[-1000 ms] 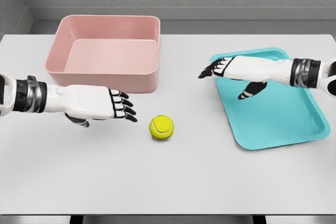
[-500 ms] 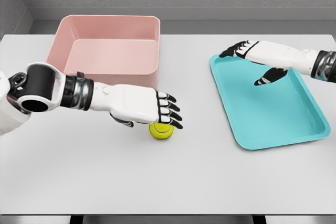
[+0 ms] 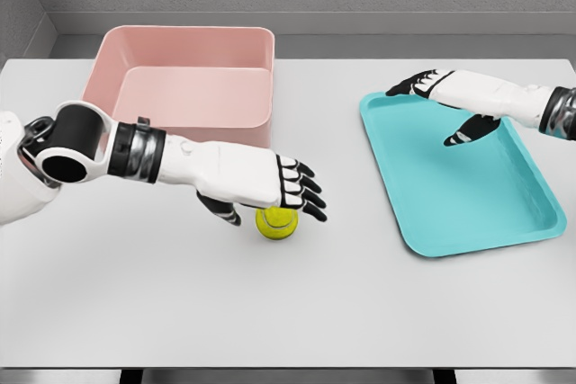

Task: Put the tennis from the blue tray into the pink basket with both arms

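The yellow tennis ball (image 3: 276, 223) lies on the white table between the pink basket (image 3: 184, 87) and the blue tray (image 3: 461, 171). My left hand (image 3: 292, 191) hovers right over the ball, palm down, fingers spread flat, thumb hanging beside the ball's left side; the fingers are not closed around it. My right hand (image 3: 430, 94) floats open above the tray's far left corner, holding nothing. The tray's floor is bare.
The pink basket stands at the back left, just behind my left forearm (image 3: 171, 157). A grey wall runs behind the table's far edge. The table's front edge shows at the bottom.
My left hand slid slightly further right and lower over the ball, the thumb dropping beside it. The right hand drifted a little right over the tray's far corner.
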